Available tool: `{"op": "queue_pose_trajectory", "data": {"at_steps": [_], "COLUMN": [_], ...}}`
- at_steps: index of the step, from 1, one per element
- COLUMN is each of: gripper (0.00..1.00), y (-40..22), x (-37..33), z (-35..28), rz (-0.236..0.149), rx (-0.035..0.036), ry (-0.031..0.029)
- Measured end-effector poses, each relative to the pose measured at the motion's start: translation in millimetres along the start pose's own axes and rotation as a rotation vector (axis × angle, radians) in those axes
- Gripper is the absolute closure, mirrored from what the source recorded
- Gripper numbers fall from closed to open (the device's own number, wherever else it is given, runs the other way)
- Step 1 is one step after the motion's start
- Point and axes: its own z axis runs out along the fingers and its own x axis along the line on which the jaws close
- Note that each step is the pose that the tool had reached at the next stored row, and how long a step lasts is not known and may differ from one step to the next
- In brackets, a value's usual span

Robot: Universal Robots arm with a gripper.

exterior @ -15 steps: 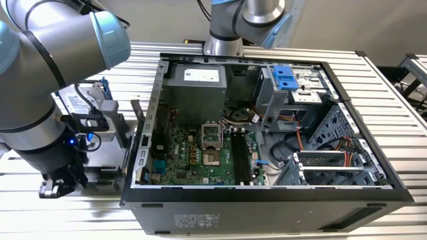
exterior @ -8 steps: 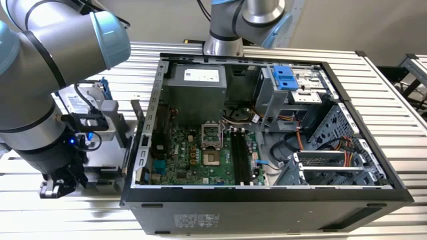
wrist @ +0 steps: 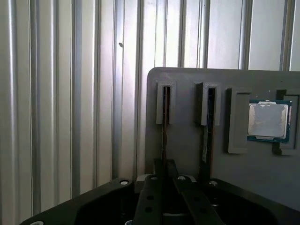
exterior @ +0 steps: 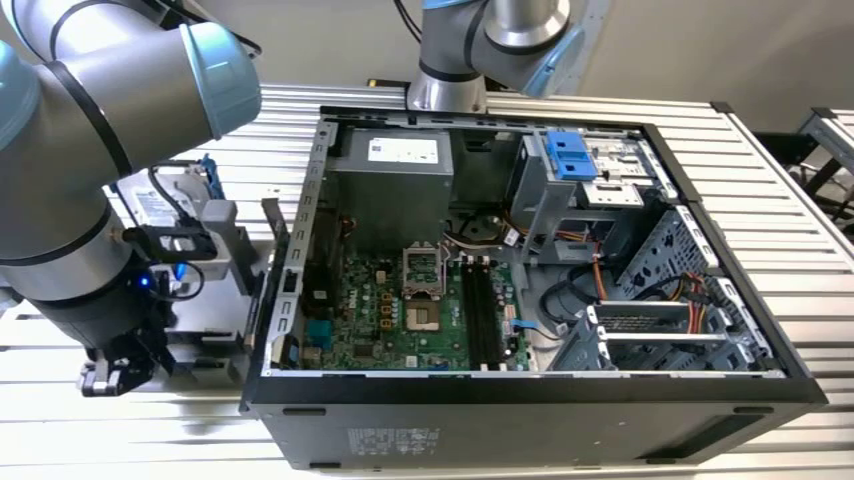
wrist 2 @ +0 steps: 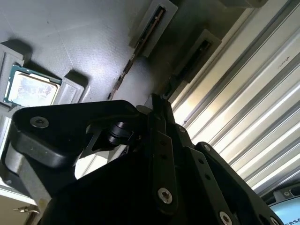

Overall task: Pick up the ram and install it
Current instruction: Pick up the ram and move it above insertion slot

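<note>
Beside the open computer case (exterior: pixel 534 385), on the exterior view's left, the gripper (exterior: pixel 114 372) hangs low over the slatted table (exterior: pixel 801 200). In the first wrist view the ram (wrist: pixel 164 122) stands on edge in a slotted grey holder plate (wrist: pixel 185 140). Its thin edge runs straight toward the gripper's tip (wrist: pixel 165 165). A second stick (wrist: pixel 206 131) stands in the neighbouring slot, and a processor chip (wrist: pixel 268 120) lies further along the plate. Whether the jaws have closed on the ram I cannot tell.

I would expect the ram to be light and stiff but easily hurt. It is a thin board that should not be bent or twisted, with chips on its faces and contacts along one long edge. The safest hold looks to be across the two flat faces near the free edge, squarely, so that it lifts straight out of its slot. The long black sockets (exterior: pixel 487 310) inside the case look unfilled.
</note>
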Motion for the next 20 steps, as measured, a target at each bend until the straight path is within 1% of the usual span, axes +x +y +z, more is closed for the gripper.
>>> {"op": "queue_pose_trajectory", "data": {"at_steps": [6, 9, 14, 20], "gripper": [1.00, 1.00, 1.00, 1.00], "y": [0.0, 0.0, 0.3, 0.5], "x": [0.0, 0.0, 0.1, -0.5], "z": [0.0, -2.0, -11.0, -19.2], "rz": [-0.016, -0.023, -0.036, -0.052], "rx": [0.0002, 0.0004, 0.0004, 0.0007], "ry": [0.0006, 0.0007, 0.0011, 0.0015]}}
